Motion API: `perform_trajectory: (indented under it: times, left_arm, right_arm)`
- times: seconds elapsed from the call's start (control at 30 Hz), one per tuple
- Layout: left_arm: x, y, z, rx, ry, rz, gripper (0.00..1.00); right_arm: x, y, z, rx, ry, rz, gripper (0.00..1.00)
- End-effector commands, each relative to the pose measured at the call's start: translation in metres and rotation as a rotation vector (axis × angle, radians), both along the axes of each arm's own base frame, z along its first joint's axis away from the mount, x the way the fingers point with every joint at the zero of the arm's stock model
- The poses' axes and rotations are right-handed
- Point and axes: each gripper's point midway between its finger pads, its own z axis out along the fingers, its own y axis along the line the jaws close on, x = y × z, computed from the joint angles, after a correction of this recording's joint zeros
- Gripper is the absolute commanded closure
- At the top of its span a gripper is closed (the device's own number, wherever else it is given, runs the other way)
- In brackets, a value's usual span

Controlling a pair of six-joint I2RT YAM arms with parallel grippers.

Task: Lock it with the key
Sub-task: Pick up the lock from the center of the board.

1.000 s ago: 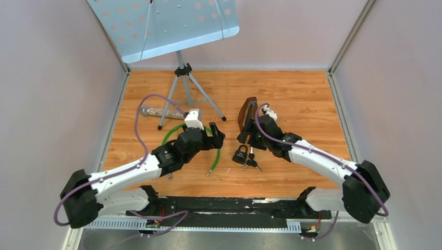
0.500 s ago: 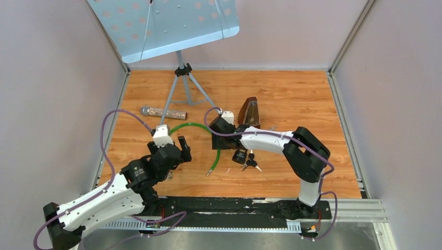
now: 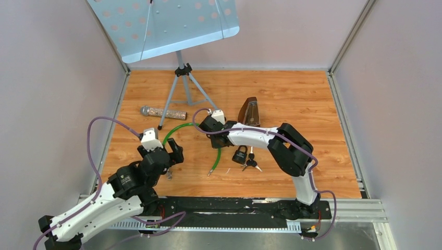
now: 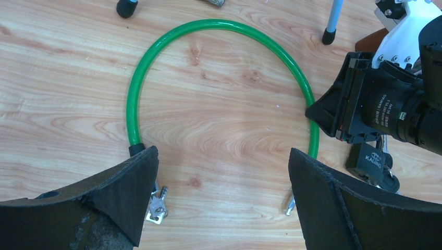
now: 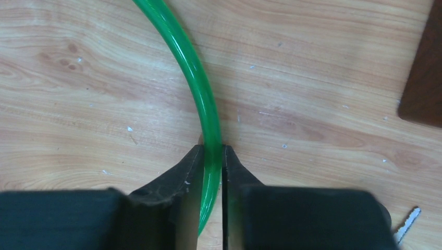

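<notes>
The left gripper (image 4: 223,161) hangs over bare wood with its jaws spread wide, holding nothing; its black pads look worn and rough. In the left wrist view, just inside the lower left pad, a small silver key (image 4: 158,206) lies touching the black capped end of the green cable (image 4: 219,23).

The cable is a smooth, glossy plastic-coated loop lying flat as an arch. Its crown is toward the top of the frame and both ends point down to the lower edge. The right leg runs nearly straight up and down and ends in a bare metal tip (image 4: 290,205).

The right gripper (image 5: 212,151) is pinched narrow onto that right leg, with the cable pressed between its two pads.

To the lower right of it in the top view sits a black padlock (image 3: 240,154), shackle toward the top of the frame, with a bunch of dark-headed keys (image 3: 253,163) just beside it.

Farther up the grained wooden table (image 3: 292,94) stand a brown wedge-shaped metronome (image 3: 249,110), a microphone (image 3: 161,112) lying on its side, and a tripod music stand (image 3: 180,78) with a perforated pale blue tray.
</notes>
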Motion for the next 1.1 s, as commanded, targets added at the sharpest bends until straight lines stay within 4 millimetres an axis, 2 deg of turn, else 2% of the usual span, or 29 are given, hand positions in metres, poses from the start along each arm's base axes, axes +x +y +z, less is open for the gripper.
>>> perform_trajectory:
  times: [0.0, 0.03, 0.1, 0.2, 0.47, 0.53, 0.77, 0.87, 0.93, 1.07]
  left_arm:
    - [0.004, 0.011, 0.006, 0.020, -0.033, 0.050, 0.00]
    - [0.003, 0.012, 0.005, 0.023, -0.032, 0.050, 0.00]
    - [0.003, 0.012, 0.005, 0.023, -0.030, 0.050, 0.00]
    - [0.003, 0.009, 0.002, 0.019, -0.022, 0.036, 0.00]
    - [0.007, -0.014, -0.007, -0.002, -0.013, -0.042, 0.01]
    - [0.009, -0.017, -0.012, 0.005, -0.002, -0.034, 0.01]
    - [0.027, -0.032, -0.035, -0.017, 0.093, -0.032, 0.02]
    - [0.039, -0.038, -0.037, -0.054, 0.096, -0.040, 0.02]
    - [0.046, -0.037, -0.042, -0.059, 0.111, -0.023, 0.02]
    - [0.056, -0.021, -0.055, -0.019, 0.137, 0.068, 0.01]
  right_arm:
    - [-0.006, -0.014, -0.012, -0.093, 0.027, -0.009, 0.92]
    - [-0.004, -0.017, -0.012, -0.108, 0.021, -0.014, 0.99]
    - [0.000, -0.024, -0.010, -0.144, -0.001, -0.027, 1.00]
    - [0.008, -0.034, 0.004, -0.179, -0.066, -0.040, 1.00]
    - [0.029, -0.069, 0.076, -0.216, -0.347, -0.076, 1.00]
    - [0.028, -0.068, 0.090, -0.162, -0.380, -0.060, 1.00]
    - [0.014, -0.038, 0.134, 0.104, -0.441, 0.098, 1.00]
    - [0.007, -0.030, 0.150, 0.186, -0.475, 0.168, 1.00]
    - [0.004, -0.031, 0.161, 0.220, -0.502, 0.183, 1.00]
    - [-0.001, -0.032, 0.173, 0.250, -0.524, 0.209, 1.00]
